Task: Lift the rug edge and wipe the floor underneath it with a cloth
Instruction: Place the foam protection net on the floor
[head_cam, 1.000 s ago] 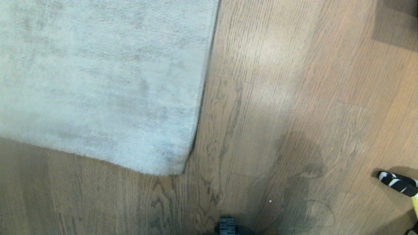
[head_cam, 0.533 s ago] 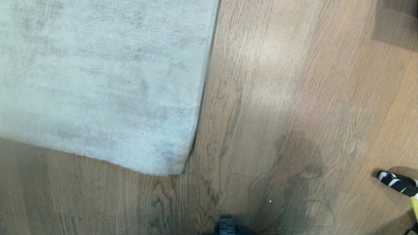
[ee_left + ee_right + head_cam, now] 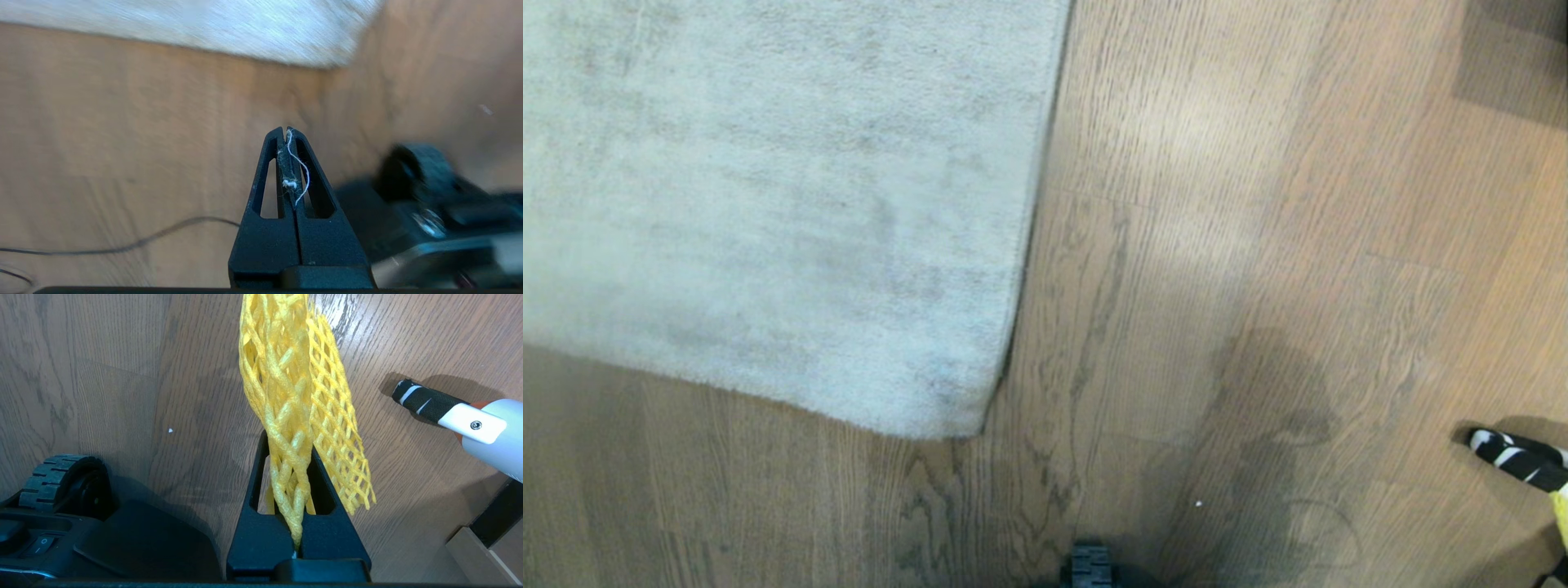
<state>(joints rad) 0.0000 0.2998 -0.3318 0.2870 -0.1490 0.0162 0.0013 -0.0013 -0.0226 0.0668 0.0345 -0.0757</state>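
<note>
Flat across the head view's upper left lies the rug edge (image 3: 1005, 359) on the floor (image 3: 1217, 245); the right gripper (image 3: 292, 457) pinches the yellow cloth (image 3: 294, 396), the left gripper (image 3: 286, 132) is closed on nothing but stray threads

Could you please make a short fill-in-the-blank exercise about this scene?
1. The right claw is shut on the ____ mesh cloth.
2. The rug lies ____ on the floor, not lifted.
3. The left claw is shut and holds no ____.

Missing words: yellow; flat; cloth
</note>
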